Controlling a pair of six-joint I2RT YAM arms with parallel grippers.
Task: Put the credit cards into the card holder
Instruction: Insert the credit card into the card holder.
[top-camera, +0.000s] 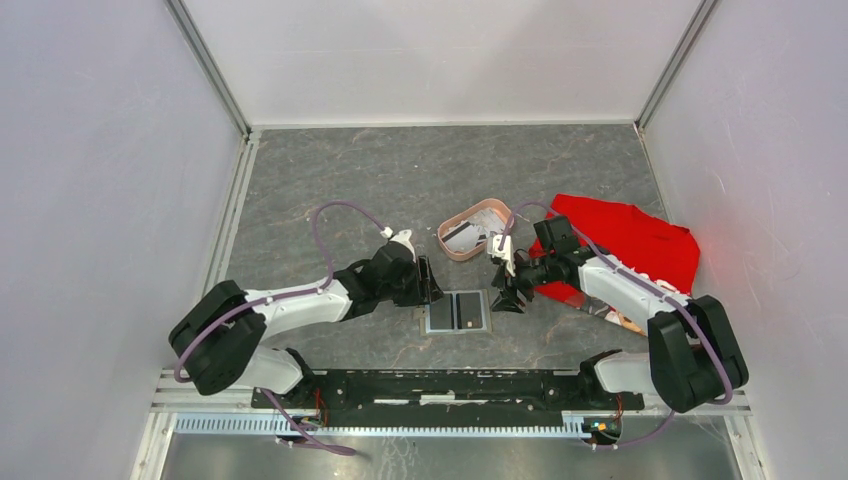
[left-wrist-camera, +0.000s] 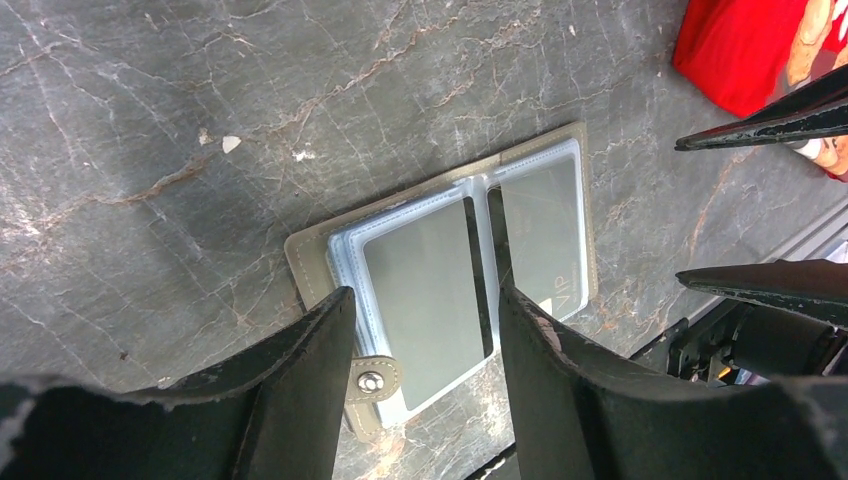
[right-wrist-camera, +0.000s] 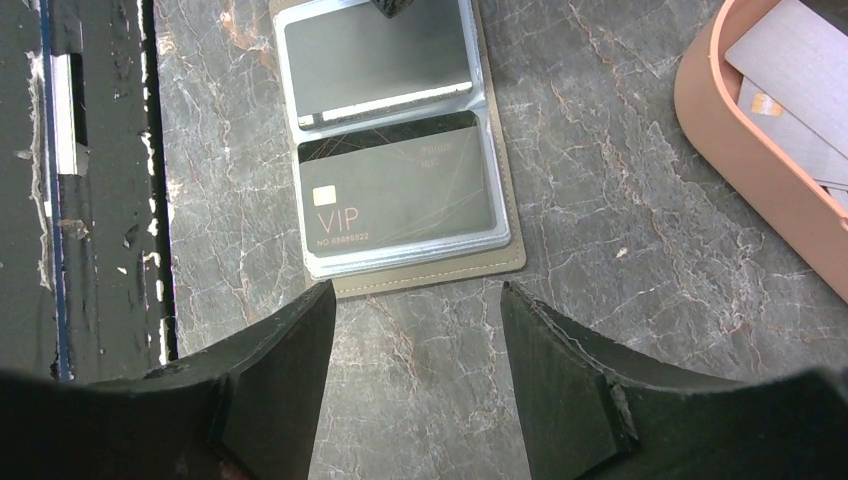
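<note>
The card holder (top-camera: 458, 312) lies open and flat on the table near the front edge. In the right wrist view a dark credit card marked VIP (right-wrist-camera: 400, 205) sits in its nearer pocket and another dark card (right-wrist-camera: 375, 55) in the farther one. More credit cards (right-wrist-camera: 790, 60) lie in the pink tray (right-wrist-camera: 740, 150). My left gripper (left-wrist-camera: 425, 310) hangs open just above the holder's left panel (left-wrist-camera: 425, 270), its fingers astride it, nothing gripped. My right gripper (right-wrist-camera: 415, 300) is open over bare table just off the holder's right edge.
A red cloth (top-camera: 630, 240) lies at the right, partly under the right arm. The pink tray (top-camera: 470, 230) stands just behind the holder. The black base rail (right-wrist-camera: 90, 150) runs close along the holder's near side. The holder's snap tab (left-wrist-camera: 375, 380) sticks out by my left finger.
</note>
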